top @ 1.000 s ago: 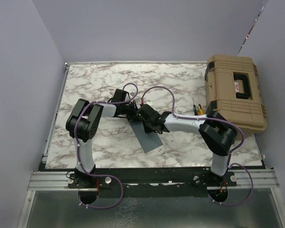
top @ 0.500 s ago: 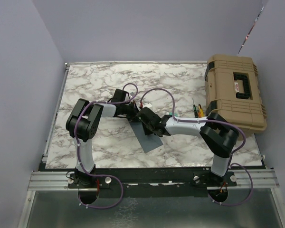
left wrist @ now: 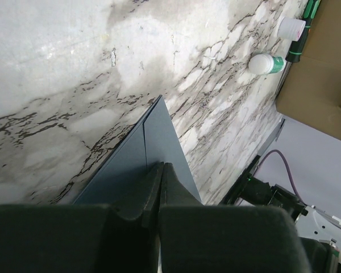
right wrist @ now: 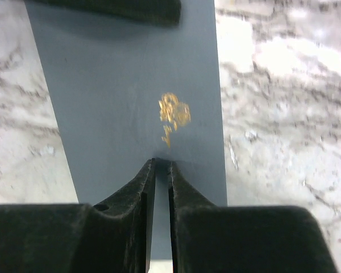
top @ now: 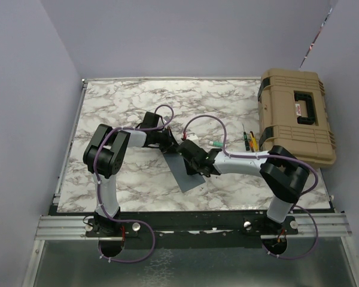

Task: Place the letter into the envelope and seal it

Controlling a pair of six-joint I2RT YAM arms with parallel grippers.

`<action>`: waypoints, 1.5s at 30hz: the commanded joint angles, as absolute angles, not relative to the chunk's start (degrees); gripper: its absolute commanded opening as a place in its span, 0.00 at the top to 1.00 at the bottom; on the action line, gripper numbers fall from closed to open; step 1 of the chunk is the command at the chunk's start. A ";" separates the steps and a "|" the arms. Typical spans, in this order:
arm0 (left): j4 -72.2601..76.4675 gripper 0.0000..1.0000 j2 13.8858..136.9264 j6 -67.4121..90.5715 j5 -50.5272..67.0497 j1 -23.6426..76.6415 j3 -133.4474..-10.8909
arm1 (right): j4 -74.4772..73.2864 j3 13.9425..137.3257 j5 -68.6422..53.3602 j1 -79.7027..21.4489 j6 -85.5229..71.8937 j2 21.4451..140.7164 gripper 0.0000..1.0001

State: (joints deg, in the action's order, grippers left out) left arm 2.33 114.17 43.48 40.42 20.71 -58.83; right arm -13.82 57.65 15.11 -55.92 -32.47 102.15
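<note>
The right claw point(right wrist: 162, 162) has its two dark fingers drawn nearly together, only a thin slit between them and nothing in it. The tips point down at the envelope point(right wrist: 125, 85), just short of a small gold emblem point(right wrist: 173, 114) stamped on the slate-grey paper.

The left claw point(left wrist: 161, 166) is at the envelope's far end. Its fingers are pressed tight together, and a fold or edge of the envelope runs straight into the pinch, so it looks clamped on the paper.

The envelope lies skewed near the middle of the white marble table point(top: 119, 101), between the two arms, with one long side angling toward the near edge.

Broad stretches of veined marble show on the far side and to the left. To the right, a few hand tools point(top: 248, 139) lie just beside a tan toolbox point(top: 296, 116), which fills the far right corner. Plain lavender walls point(top: 179, 36) close in on the left, back and right. A metal rail point(top: 66, 226) carrying both arm bases runs along the near edge.
</note>
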 commanded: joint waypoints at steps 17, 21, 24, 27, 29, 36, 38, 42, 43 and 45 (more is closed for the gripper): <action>-11.20 0.95 115.26 33.44 25.05 20.50 -60.74 | -44.31 53.78 18.08 -57.17 -46.51 84.40 0.78; -12.12 0.86 112.10 32.94 27.21 20.48 -62.86 | -44.81 54.87 20.39 -55.12 -50.60 80.07 0.71; -13.18 0.78 109.14 32.62 27.92 20.48 -64.24 | -48.67 55.53 23.08 -54.26 -53.81 79.54 0.70; -14.31 0.67 105.76 32.36 27.42 20.48 -64.77 | -51.39 55.30 23.93 -54.02 -56.19 79.32 0.68; -14.93 0.60 103.09 32.27 25.86 20.48 -64.34 | -51.82 54.43 23.24 -53.88 -57.15 79.20 0.66; -17.54 0.39 89.30 32.62 14.04 20.49 -59.52 | -49.59 49.53 16.29 -53.73 -58.80 75.93 0.71; -18.71 0.32 84.80 32.56 10.30 20.48 -57.68 | -46.99 47.66 13.38 -53.71 -58.43 74.81 0.73; -20.81 0.20 75.89 32.39 5.12 20.48 -54.10 | -43.90 45.53 9.61 -53.71 -58.05 75.06 0.76; -20.94 0.18 73.72 32.31 4.28 20.48 -52.99 | -42.69 44.76 9.12 -53.71 -57.84 75.32 0.76; -20.94 0.13 69.84 32.45 1.90 20.48 -50.52 | -39.10 43.30 8.59 -53.71 -57.03 76.25 0.76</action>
State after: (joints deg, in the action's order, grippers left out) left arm -18.02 77.71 33.08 10.52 20.69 -55.35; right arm -45.80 45.69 12.43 -53.89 -57.17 75.57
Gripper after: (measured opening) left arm 0.814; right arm 0.240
